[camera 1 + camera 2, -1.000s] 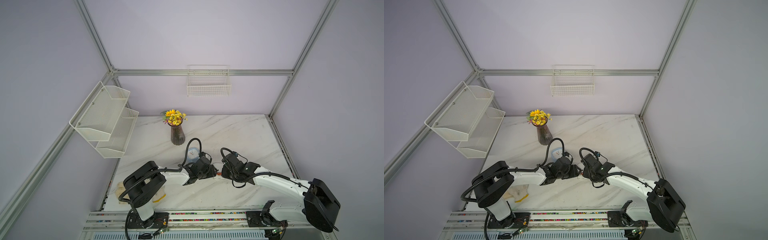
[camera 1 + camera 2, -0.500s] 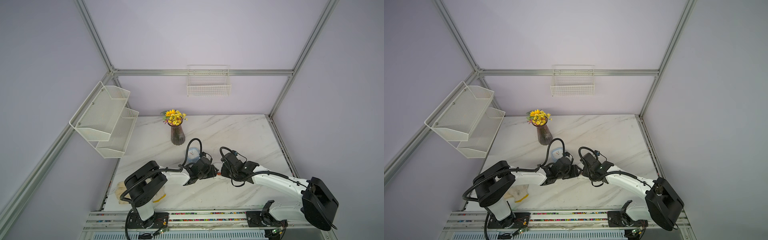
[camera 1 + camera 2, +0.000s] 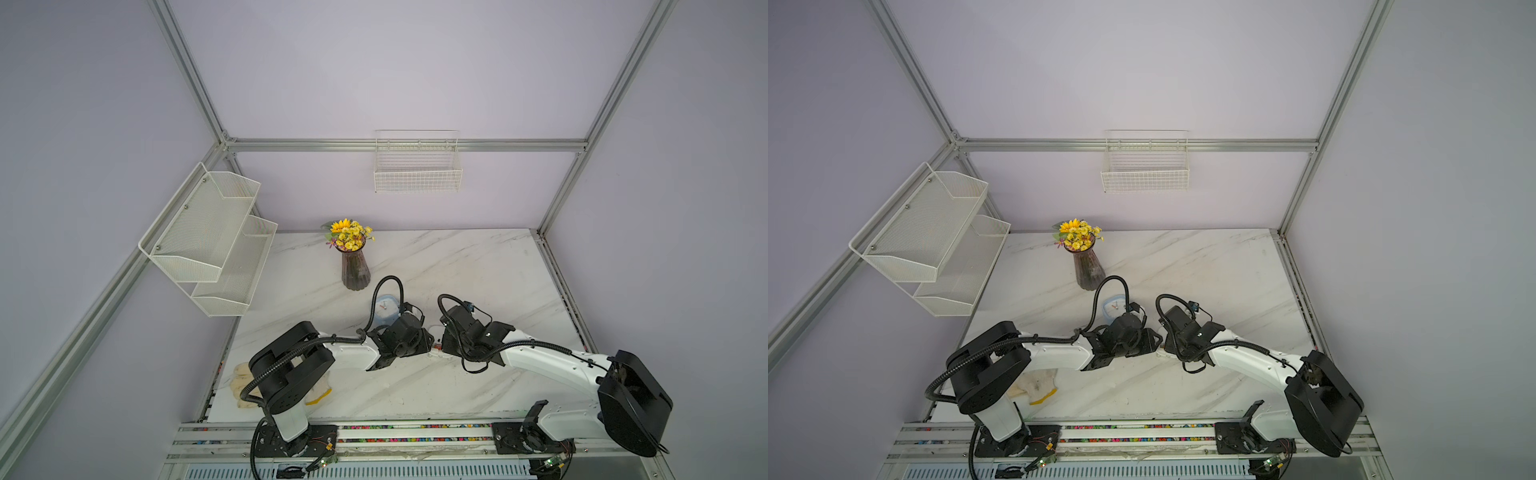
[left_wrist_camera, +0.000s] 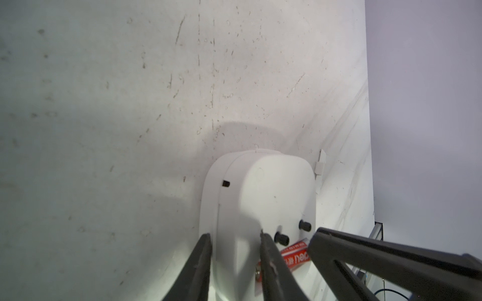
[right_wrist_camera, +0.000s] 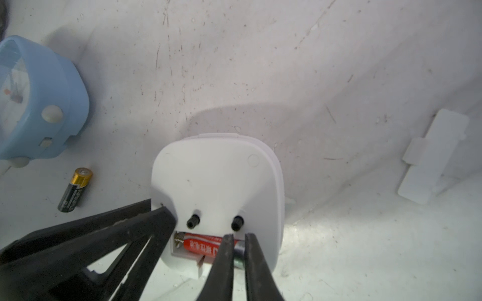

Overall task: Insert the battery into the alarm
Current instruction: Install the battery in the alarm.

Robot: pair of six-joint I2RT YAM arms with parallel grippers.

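— Toward the front edge of the table [image 3: 457,266], about midway along it, the white alarm [image 5: 216,182] lies face down. Where's the battery?

— The red battery [image 5: 200,246] sits in the open compartment [image 5: 174,251] in the alarm's back, with one end against the spring [image 5: 178,238]. The right gripper [image 5: 238,235] has its jaws drawn nearly together around the other, metal end. I cannot tell whether that end is fully down.

— And the left gripper [image 4: 234,234]?

— It's pinched across the alarm's rim, one jaw on the side wall and the other on the back, beside the black knobs [image 4: 281,237].

— How will these handle?

— I'd judge the battery light, rigid and slick. It's a smooth cylinder that could squirt out of a narrow pinch, and the spring will push back. Holding it near the free end and pressing down should suit it. The alarm looks like hollow plastic, light enough to skate on the marble. Bracing its rim makes sense, but keep off the knobs.

— What else holds things?

— The vase [image 3: 355,270] near the back edge holds yellow flowers [image 3: 348,235]. The wire basket [image 3: 417,174] on the back wall and the mesh shelf [image 3: 208,241] on the left wall show nothing inside. Loose on the table are a blue clock [image 5: 39,104], a black-and-gold battery [image 5: 75,190] just beside it, and the white cover [image 5: 433,156], which lies apart from the alarm.
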